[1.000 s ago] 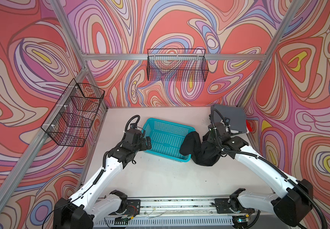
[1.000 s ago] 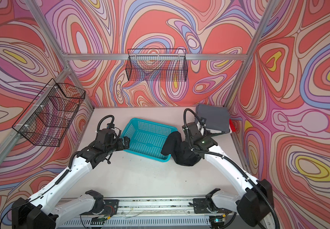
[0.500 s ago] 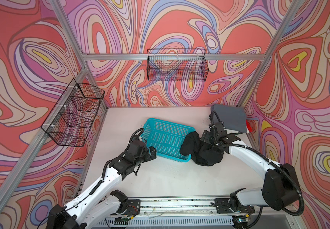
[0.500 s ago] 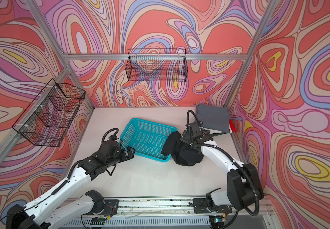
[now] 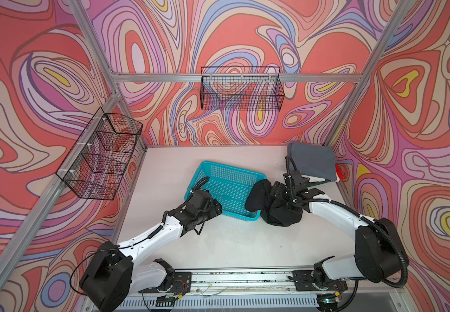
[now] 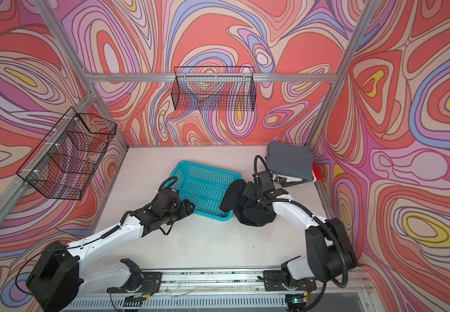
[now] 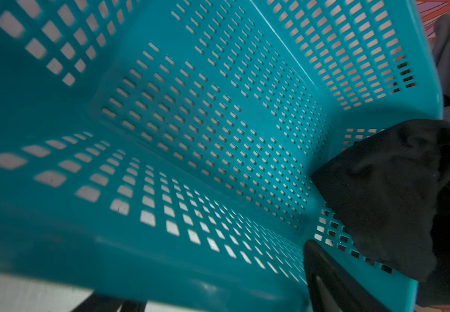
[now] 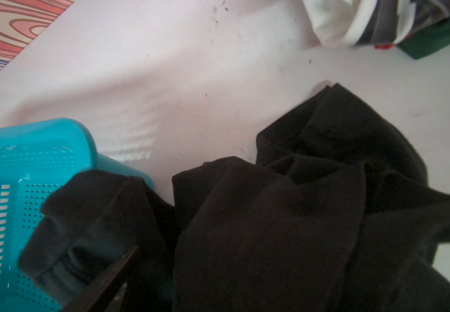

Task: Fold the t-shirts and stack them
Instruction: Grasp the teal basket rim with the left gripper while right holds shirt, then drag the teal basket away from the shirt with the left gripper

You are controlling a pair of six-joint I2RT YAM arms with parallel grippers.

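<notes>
You've got 1 black tee (image 5: 275, 213) crumpled on the table (image 5: 232, 243), touching the right end of the 1 turquoise basket (image 5: 229, 189), with a flap draped over its rim. Far-right corner: 1 stack, grey tee (image 5: 313, 160) on top, with white tee (image 8: 326, 24), dk green tee (image 8: 434, 40) and red tee (image 5: 340, 173) edges below, so 4 colours show. L gripper (image 5: 217, 209) is at the basket's near-left rim, 1 finger (image 7: 326, 281) inside the wall; not clamped; closing or not, can't tell. R gripper (image 5: 276, 197) is low over the black tee; holding or free, can't tell. 2 wire baskets (image 5: 241, 91) hang on the walls.
</notes>
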